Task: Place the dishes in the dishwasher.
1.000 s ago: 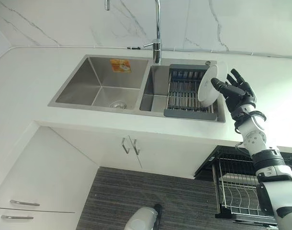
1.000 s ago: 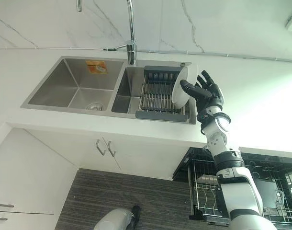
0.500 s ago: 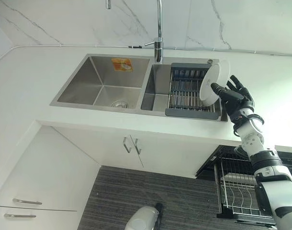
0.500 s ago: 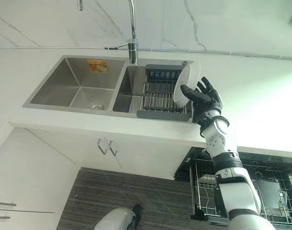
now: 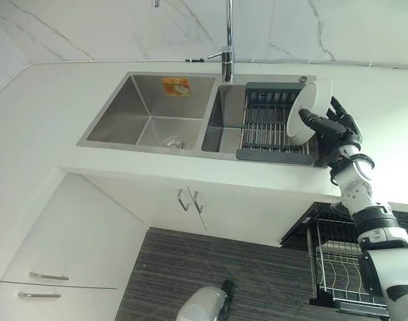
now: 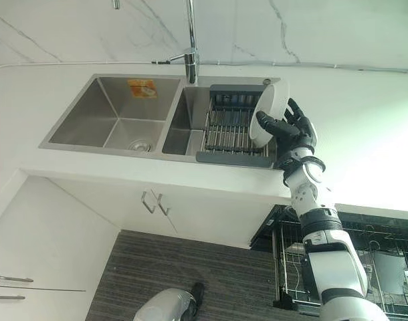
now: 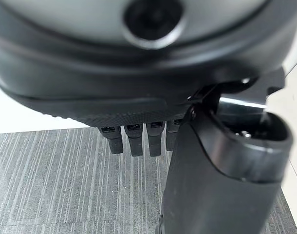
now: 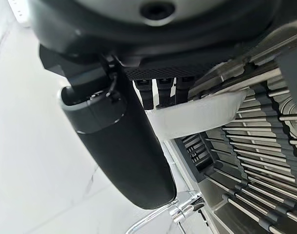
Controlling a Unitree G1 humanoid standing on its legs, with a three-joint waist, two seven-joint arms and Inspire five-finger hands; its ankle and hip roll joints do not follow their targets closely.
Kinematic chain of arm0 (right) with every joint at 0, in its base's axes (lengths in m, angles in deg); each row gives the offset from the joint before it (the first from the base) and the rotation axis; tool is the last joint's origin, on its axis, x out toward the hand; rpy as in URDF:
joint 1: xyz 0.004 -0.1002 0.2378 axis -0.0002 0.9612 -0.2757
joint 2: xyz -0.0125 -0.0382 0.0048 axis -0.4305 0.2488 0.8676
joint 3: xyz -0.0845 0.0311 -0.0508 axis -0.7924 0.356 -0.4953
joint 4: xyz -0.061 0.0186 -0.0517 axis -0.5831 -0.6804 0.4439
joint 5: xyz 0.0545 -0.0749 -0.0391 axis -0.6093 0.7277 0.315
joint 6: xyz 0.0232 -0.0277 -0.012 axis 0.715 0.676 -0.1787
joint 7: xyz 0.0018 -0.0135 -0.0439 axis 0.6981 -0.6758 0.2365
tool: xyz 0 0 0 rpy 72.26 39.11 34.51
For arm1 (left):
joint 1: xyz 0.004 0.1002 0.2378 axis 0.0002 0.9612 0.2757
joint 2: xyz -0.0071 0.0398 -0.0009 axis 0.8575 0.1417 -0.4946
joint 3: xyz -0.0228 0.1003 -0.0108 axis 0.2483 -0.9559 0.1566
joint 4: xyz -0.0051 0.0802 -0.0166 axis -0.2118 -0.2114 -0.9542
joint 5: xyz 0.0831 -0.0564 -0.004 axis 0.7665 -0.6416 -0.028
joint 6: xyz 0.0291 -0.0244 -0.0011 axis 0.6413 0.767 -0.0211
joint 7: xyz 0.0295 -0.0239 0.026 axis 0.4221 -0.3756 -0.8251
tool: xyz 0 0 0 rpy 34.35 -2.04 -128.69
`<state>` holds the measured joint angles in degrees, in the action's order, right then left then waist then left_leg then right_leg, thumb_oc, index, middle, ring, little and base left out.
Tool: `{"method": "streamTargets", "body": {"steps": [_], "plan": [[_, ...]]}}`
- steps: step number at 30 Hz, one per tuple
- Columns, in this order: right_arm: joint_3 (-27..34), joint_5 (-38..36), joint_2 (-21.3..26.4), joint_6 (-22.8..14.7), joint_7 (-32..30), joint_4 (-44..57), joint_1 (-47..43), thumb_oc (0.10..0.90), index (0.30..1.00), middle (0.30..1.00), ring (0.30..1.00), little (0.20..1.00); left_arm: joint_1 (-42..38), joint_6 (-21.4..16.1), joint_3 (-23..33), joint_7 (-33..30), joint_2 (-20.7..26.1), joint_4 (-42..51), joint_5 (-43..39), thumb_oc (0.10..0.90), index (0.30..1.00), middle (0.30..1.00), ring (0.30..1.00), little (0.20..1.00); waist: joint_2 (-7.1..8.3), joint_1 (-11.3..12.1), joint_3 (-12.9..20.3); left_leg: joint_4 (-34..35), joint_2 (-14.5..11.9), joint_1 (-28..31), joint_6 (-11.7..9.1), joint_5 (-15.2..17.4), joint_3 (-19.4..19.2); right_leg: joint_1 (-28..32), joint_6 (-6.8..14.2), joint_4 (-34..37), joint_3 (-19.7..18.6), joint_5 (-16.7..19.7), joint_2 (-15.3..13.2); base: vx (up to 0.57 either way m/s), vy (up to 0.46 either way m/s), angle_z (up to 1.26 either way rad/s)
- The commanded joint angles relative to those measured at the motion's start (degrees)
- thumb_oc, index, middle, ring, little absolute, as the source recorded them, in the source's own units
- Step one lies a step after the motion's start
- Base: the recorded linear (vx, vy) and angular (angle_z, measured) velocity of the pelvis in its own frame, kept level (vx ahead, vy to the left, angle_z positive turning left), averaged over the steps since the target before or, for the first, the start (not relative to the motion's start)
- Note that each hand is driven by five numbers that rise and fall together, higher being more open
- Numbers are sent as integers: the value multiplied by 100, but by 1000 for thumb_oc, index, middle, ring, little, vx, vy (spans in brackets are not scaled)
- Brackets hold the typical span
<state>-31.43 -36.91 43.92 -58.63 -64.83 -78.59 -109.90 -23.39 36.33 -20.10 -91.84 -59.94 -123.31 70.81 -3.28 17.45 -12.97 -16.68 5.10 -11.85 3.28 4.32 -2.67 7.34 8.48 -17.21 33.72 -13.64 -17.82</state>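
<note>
Head stereo pair looking down, sharing sink, wrist cameras close behind hands

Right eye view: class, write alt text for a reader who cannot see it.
The robot's right hand is open around a white plate, tilted on edge over the drying rack in the sink's right basin. An open dishwasher rack sits lower right.

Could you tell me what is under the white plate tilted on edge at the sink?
Under the white plate lies the dark drying rack set in the sink's right basin, its bars bare where visible. The right hand is open around the plate, which covers the rack's right edge.
</note>
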Motion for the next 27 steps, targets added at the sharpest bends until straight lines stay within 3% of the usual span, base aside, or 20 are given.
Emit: {"method": "streamTargets", "body": {"steps": [1,16,27], "plan": [[-166,280,243,-338,330,-36,-663,400,300,300,300,300,195,9,-247,-99,506,-43,140,800,900,900,900,900,-50,147,243,-51,-648,225,-573,706,-67,-452,213,2,-386,222,-218,0,0,0],[-280,455,258,-341,368,2,-755,400,300,300,300,300,222,18,-191,-37,525,15,100,800,900,900,900,900,-60,155,168,-51,-653,228,-563,693,-62,-443,209,2,-371,239,-210,0,0,0],[-265,220,82,-770,278,477,-621,400,300,300,300,300,184,27,-192,-35,539,18,51,800,900,900,900,900,46,42,202,-51,-764,338,-561,751,-199,-476,225,2,-477,250,-134,-40,-62,-4]]}}
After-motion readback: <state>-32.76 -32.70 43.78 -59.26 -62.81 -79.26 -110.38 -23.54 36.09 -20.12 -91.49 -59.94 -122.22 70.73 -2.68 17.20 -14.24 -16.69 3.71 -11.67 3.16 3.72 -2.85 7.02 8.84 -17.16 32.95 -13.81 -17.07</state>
